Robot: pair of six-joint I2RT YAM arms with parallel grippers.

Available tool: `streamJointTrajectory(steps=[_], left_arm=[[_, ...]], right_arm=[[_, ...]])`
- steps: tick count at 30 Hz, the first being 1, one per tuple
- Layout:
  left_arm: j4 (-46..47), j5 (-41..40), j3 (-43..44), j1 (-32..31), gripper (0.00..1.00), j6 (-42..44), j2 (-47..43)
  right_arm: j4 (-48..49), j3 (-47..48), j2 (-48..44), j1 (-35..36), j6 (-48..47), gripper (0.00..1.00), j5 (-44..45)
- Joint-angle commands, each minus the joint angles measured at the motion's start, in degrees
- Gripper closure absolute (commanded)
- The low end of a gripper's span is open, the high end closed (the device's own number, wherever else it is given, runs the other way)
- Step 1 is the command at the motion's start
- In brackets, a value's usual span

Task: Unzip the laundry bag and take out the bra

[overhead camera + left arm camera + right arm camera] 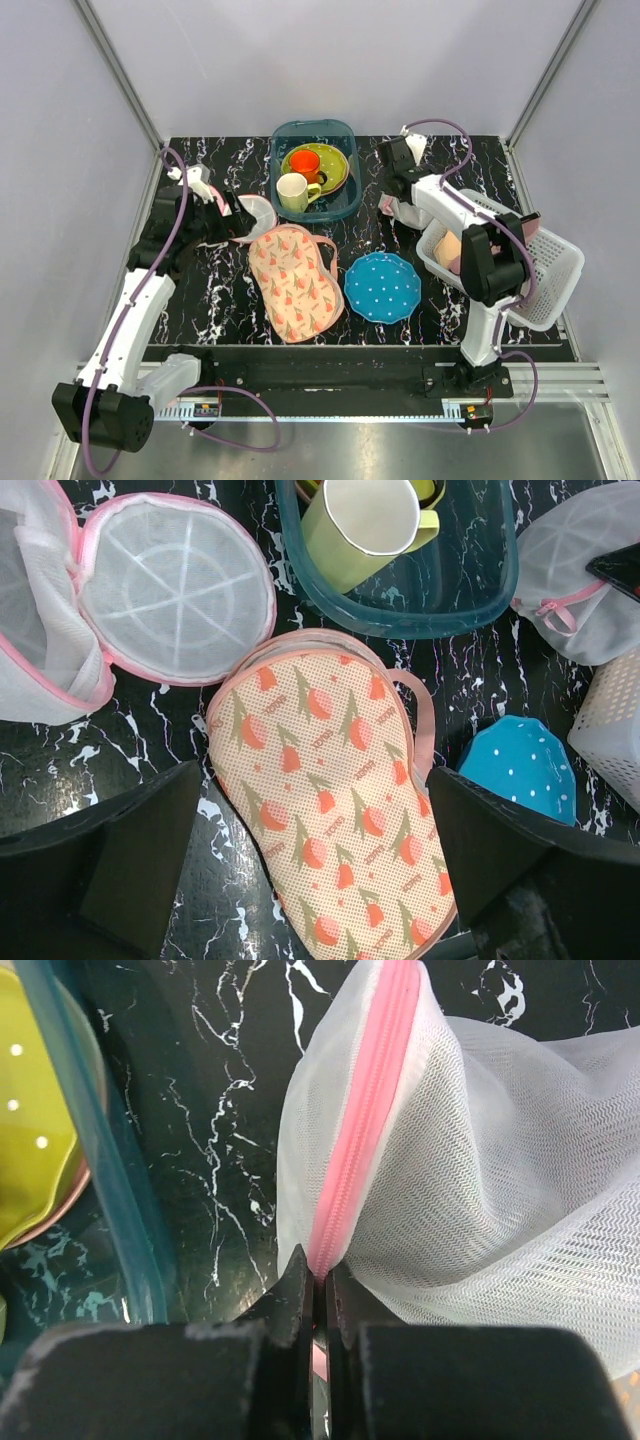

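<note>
The laundry bag [175, 585] lies open at the left: two white mesh dome halves with pink trim, both empty inside; it also shows in the top view [258, 211]. My left gripper [315, 865] is open and empty, hovering over the pink floral fabric piece [330, 780], just below the open bag. My right gripper [322, 1282] is shut on the pink zip [365, 1110] of a second, soft white mesh bag [490, 1190], right of the teal basin [408, 212]. No black and red bra shows in any view.
A teal basin [283, 190] at the back holds a cream cup [293, 192], a green plate and an orange cup. A blue white-dotted plate [383, 287] lies at centre right. A white basket [555, 275] with peach cloth stands at the right edge.
</note>
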Motion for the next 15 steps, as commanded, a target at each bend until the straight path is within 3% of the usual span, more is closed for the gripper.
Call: streamJointTrajectory(steps=[1, 6, 10, 15], left_arm=[[1.6, 3.57, 0.81, 0.12, 0.01, 1.43, -0.64], [4.94, 10.6, 1.95, 0.12, 0.01, -0.76, 2.44], [9.33, 22.96, 3.09, -0.23, 0.02, -3.22, 5.16], [23.99, 34.05, 0.2, -0.85, 0.02, -14.63, 7.54]], right_arm=[[4.71, -2.32, -8.33, -0.13, -1.84, 1.0, -3.04], [14.26, -10.48, -21.22, -0.13, -2.37, 1.0, -18.5], [19.56, -14.98, -29.07, -0.13, -0.79, 1.0, -31.6], [20.96, -19.19, -35.31, -0.31, 3.25, 1.0, -38.81]])
